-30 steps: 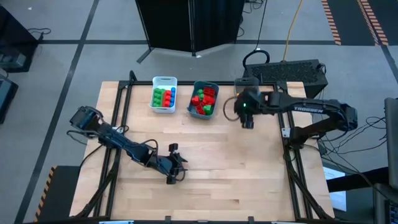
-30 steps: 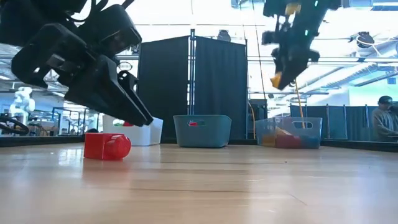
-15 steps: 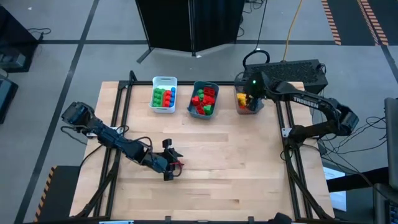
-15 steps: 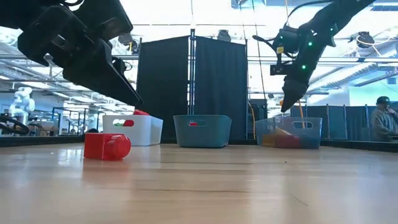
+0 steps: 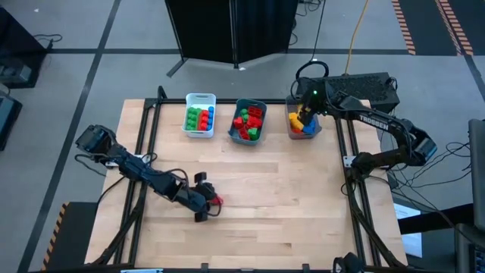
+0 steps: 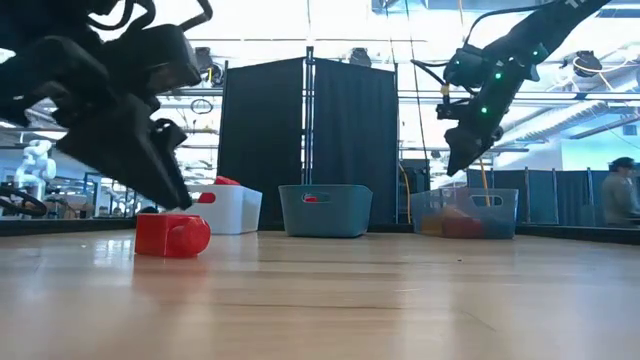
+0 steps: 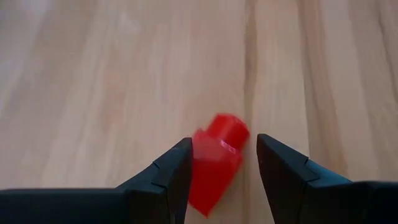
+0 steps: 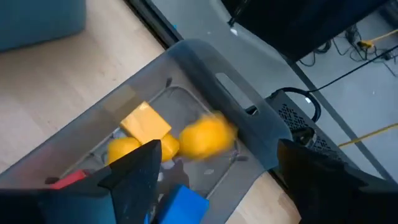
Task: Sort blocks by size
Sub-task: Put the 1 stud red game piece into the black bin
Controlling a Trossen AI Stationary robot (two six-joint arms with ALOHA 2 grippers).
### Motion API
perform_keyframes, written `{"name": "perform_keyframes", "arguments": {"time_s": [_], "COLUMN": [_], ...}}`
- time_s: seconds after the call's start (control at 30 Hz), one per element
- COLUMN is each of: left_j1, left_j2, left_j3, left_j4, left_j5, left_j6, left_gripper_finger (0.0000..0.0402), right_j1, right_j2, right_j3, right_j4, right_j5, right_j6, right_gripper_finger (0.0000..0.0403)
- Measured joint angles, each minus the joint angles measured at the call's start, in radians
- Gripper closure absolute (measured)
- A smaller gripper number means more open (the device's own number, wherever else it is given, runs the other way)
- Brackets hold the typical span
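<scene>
A small red block (image 7: 216, 167) lies on the wooden table near its front left; it also shows in the high view (image 5: 216, 200) and the low view (image 6: 172, 235). My left gripper (image 7: 222, 149) is open and low over it, one finger on either side. My right gripper (image 5: 306, 117) is open above the grey bin (image 5: 290, 130) at the far right. A blurred yellow block (image 8: 208, 137) is loose below it, over the yellow, blue and red blocks in that bin. My left gripper comes at the red block slanting down from the table's left. One finger (image 7: 177, 165) stands right against the block's side (image 7: 198, 163), and I cannot tell whether it touches. The other finger stands clear. The block rests on the table.
A white bin (image 5: 200, 98) with green, red and blue blocks and a teal bin (image 5: 250, 102) with red and green blocks stand along the far edge, left of the grey bin. A person shows in the room at far right in the low view (image 6: 620, 195).
My left gripper has come level toward the red block, so that its fingers now straddle it. My right gripper has gone toward the far edge, over the grey bin. The yellow block it carried is now loose below it in the bin.
</scene>
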Motion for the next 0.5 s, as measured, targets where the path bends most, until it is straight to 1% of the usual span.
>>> {"name": "perform_keyframes", "arguments": {"time_s": [0.2, 0.27, 0.37, 0.43, 0.5], "left_j1": [-0.020, -0.028, -0.031, -0.031, -0.031], "left_j2": [0.000, 0.000, 0.000, 0.000, 0.000], "left_j3": [0.000, 0.000, 0.000, 0.000, 0.000], "left_j4": [-0.012, -0.013, -0.014, -0.014, -0.014], "left_j5": [0.017, 0.022, 0.037, 0.046, 0.046], "left_j6": [-0.045, -0.025, -0.001, 0.000, 0.000], "left_gripper_finger": [0.0242, 0.0242, 0.0242, 0.0242, 0.0242], "right_j1": [0.023, 0.048, 0.098, 0.138, 0.184], "right_j2": [0.000, -0.009, -0.022, -0.028, -0.030], "right_j3": [0.000, 0.000, 0.000, 0.000, 0.001], "right_j4": [-0.009, -0.008, 0.018, 0.034, 0.065], "right_j5": [-0.028, -0.089, -0.212, -0.297, -0.356], "right_j6": [0.105, 0.132, 0.166, 0.181, 0.212], "right_gripper_finger": [0.0104, 0.0110, 0.0117, 0.0120, 0.0122]}}
